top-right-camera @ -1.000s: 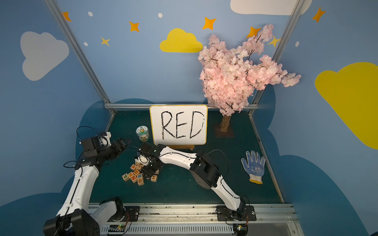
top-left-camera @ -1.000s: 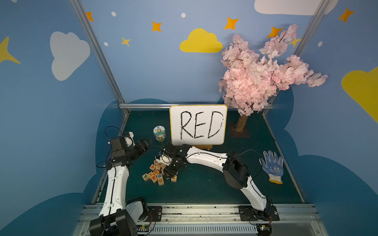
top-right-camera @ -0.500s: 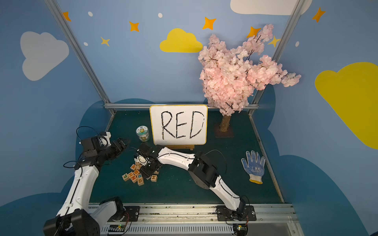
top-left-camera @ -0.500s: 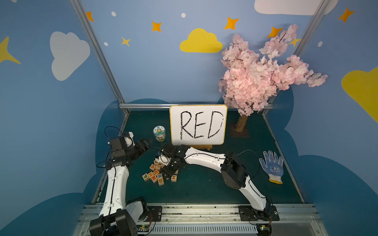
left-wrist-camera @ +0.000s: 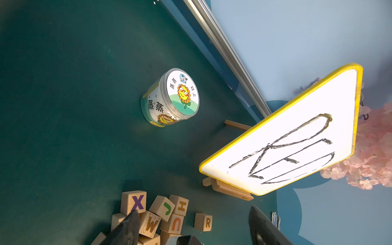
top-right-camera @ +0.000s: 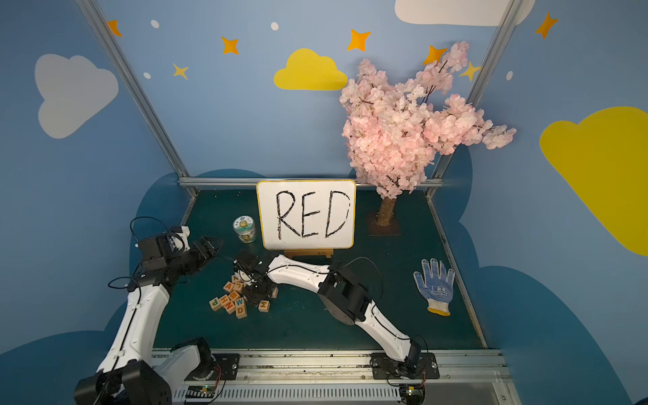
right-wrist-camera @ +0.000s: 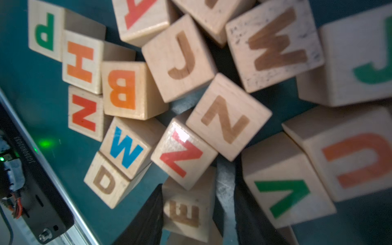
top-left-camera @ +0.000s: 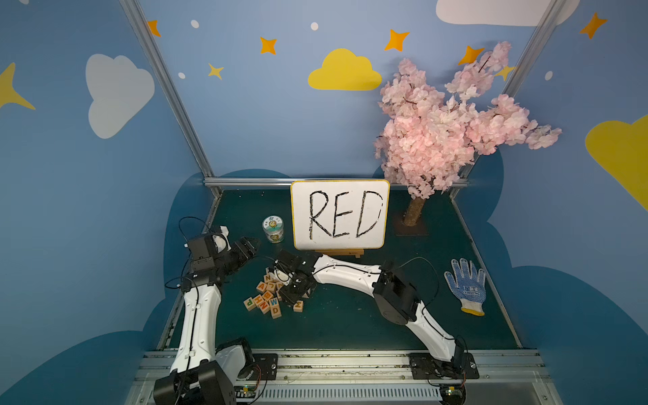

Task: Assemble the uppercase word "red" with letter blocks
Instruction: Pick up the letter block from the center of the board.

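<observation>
Wooden letter blocks (top-left-camera: 268,298) are heaped on the green desk (top-left-camera: 350,322), where the E block (right-wrist-camera: 184,212) is between the right tool's open fingers. A straight, slow lift is advised, so the red N block (right-wrist-camera: 180,157) just beside it is not dragged. The left tool (top-left-camera: 251,243) is spread, empty, clear of the heap.

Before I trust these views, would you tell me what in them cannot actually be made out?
Letter blocks: those beneath the right gripper are hidden by it in both top views.
E block: between the fingers in the right wrist view; touched or not, unclear.
R block: shows only in the left wrist view; not findable in the top views.
Jar contents: label and lid cover them.
</observation>
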